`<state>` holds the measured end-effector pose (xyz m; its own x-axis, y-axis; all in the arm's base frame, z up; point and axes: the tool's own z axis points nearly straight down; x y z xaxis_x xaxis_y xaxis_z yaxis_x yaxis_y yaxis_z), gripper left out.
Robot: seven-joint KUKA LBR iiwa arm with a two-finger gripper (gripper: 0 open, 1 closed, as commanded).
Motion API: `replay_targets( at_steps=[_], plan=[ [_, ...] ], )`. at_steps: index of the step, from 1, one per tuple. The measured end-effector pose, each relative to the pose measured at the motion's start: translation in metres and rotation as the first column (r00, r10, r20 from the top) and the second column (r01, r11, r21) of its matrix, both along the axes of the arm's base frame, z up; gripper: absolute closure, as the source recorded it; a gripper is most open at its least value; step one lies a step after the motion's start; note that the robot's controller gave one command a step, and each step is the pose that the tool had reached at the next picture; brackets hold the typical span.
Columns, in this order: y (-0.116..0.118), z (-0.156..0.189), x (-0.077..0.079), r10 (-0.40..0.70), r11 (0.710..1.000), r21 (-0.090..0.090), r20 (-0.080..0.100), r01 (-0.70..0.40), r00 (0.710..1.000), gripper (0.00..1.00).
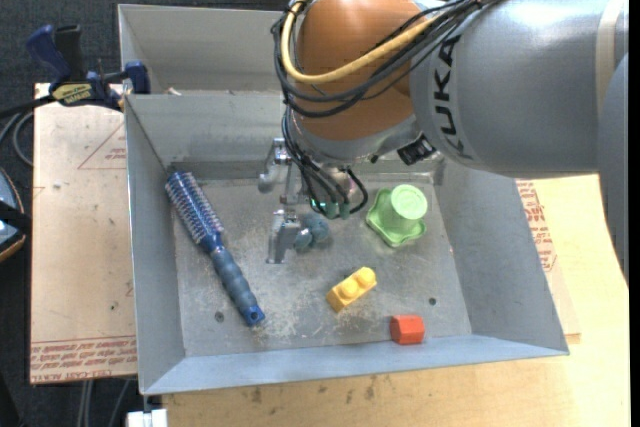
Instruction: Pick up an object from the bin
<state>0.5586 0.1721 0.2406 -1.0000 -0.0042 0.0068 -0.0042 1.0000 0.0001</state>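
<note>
My gripper (281, 205) hangs below the orange wrist cover, over the middle of the bin floor. It is open, with one metal finger (270, 171) toward the back and the other (286, 239) toward the front, and nothing between them. A small grey-blue lump (318, 231) lies right beside the front finger, on its right. A blue hairbrush (210, 242) lies diagonally to the left of the gripper, bristle head toward the back. A green cup-like thing (398, 215) sits to the right.
A yellow toy block (352, 287) lies in front of the gripper, and a small red cube (407, 328) sits near the front wall. The arm and its orange cover hide the back middle of the bin.
</note>
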Motion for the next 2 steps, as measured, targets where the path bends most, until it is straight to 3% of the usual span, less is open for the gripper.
replay_targets(
  at_steps=[1,2],
  plan=[
    [0.029,-0.046,0.045,0.159,0.987,0.001,0.008,-0.159,0.987,0.0],
    [0.05,-0.131,0.077,0.036,0.999,0.001,0.005,-0.036,0.999,0.0]
  ],
)
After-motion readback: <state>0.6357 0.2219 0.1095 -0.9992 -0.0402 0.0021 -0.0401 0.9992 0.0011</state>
